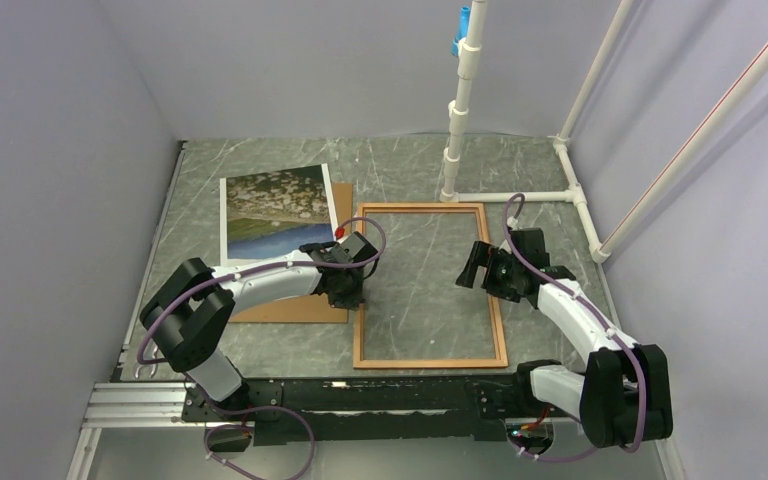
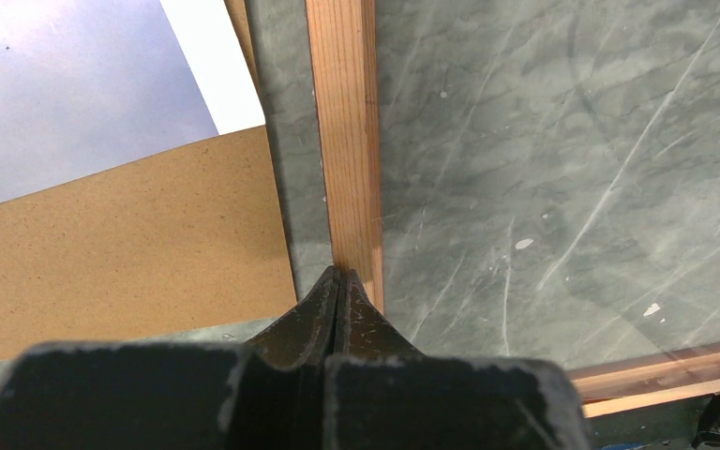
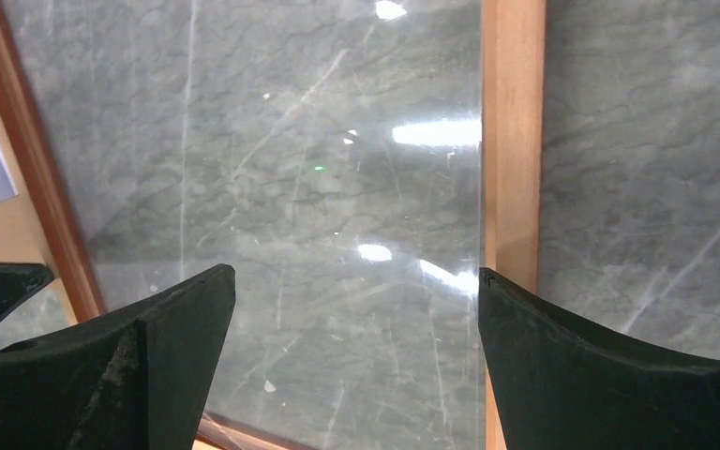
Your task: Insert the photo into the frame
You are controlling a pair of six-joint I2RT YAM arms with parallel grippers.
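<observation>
The orange-brown frame (image 1: pixel 430 362) lies flat mid-table with its clear pane showing the marble below. To its left the photo (image 1: pixel 272 205) lies face up, partly on a plain brown backing board (image 1: pixel 295 305). My left gripper (image 1: pixel 350 296) is shut and holds nothing. Its tips (image 2: pixel 339 275) rest at the frame's left rail (image 2: pixel 342 141), with the board (image 2: pixel 122 244) and the photo's pale corner (image 2: pixel 66 84) beside it. My right gripper (image 1: pixel 473 265) stands open over the frame's right side. In the right wrist view the gripper (image 3: pixel 352 281) spans pane and right rail (image 3: pixel 511 141).
A white pipe stand (image 1: pixel 452 150) rises just behind the frame, and its floor pipes (image 1: pixel 575 195) run along the back right. Grey walls close in the left, back and right. The arms' black mounting rail (image 1: pixel 360 395) runs along the near edge.
</observation>
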